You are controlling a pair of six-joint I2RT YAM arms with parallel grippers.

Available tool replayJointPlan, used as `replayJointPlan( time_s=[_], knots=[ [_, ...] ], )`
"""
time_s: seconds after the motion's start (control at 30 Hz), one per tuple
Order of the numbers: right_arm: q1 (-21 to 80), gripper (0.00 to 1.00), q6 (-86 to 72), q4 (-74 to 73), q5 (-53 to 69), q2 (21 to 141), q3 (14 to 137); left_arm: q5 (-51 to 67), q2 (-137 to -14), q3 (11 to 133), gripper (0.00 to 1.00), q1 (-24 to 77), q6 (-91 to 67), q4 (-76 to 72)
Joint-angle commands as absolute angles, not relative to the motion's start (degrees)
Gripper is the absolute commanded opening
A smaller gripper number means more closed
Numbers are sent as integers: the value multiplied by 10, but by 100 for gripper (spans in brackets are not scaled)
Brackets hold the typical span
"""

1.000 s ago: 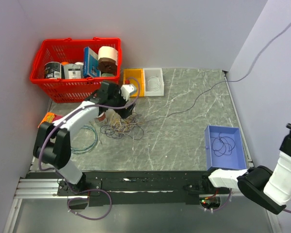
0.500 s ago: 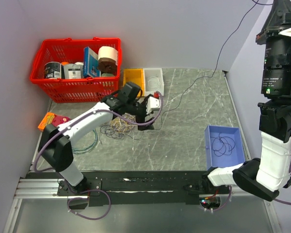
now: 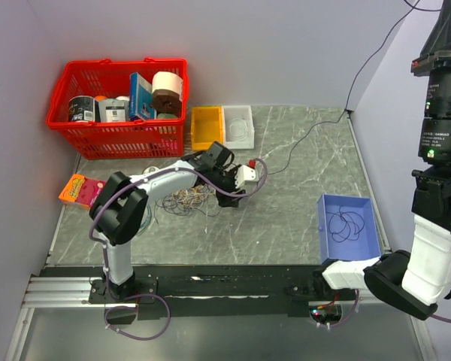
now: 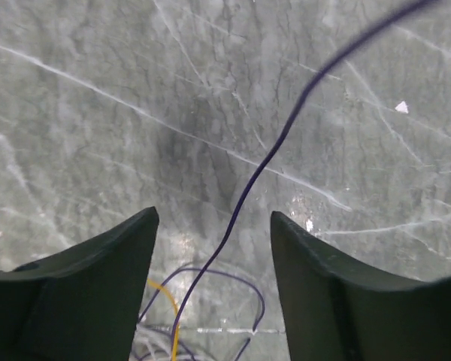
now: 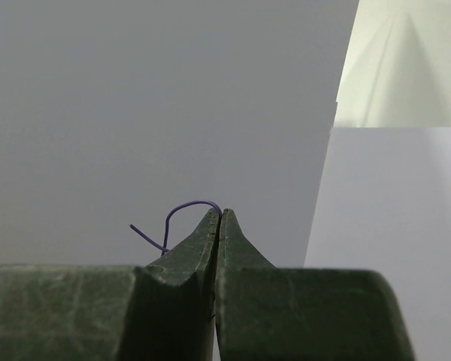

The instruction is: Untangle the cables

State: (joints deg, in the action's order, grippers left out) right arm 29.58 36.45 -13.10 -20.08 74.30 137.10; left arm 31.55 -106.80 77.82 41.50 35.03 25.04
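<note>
Where the near edge of the table meets the mounting rail, room is tight only on the right: the blue tray sits close to the right edge with a dark coil in it, just beyond the right arm's base. Mid-table is bare marble. The left gripper hangs low over it with its fingers apart, and the purple cable runs through the gap without touching either one. Just left of it lies the heap of cables, partly covered by the left forearm (its loops are too fine to sort out from above). From there the purple cable crosses the open right half of the table, passes the far right corner and rises toward the upper right. Farther back, a yellow bin and a white bin stand side by side next to the red basket at the far left. High up, the right gripper is pinched together on the cable's end — in the overhead view it is cut off by the top edge.
</note>
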Motion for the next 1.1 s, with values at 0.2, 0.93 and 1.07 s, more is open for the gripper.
replayJointPlan(
  time_s=[0.2, 0.93, 1.07],
  knots=[
    [294, 0, 367, -114, -207, 725, 1354, 332, -1043, 774, 1, 420, 320, 224],
    [294, 0, 351, -140, -195, 733, 1325, 156, -936, 1431, 1, 391, 149, 517],
    [294, 0, 312, -219, -126, 727, 1315, 177, -926, 1312, 1, 389, 141, 488]
  ],
)
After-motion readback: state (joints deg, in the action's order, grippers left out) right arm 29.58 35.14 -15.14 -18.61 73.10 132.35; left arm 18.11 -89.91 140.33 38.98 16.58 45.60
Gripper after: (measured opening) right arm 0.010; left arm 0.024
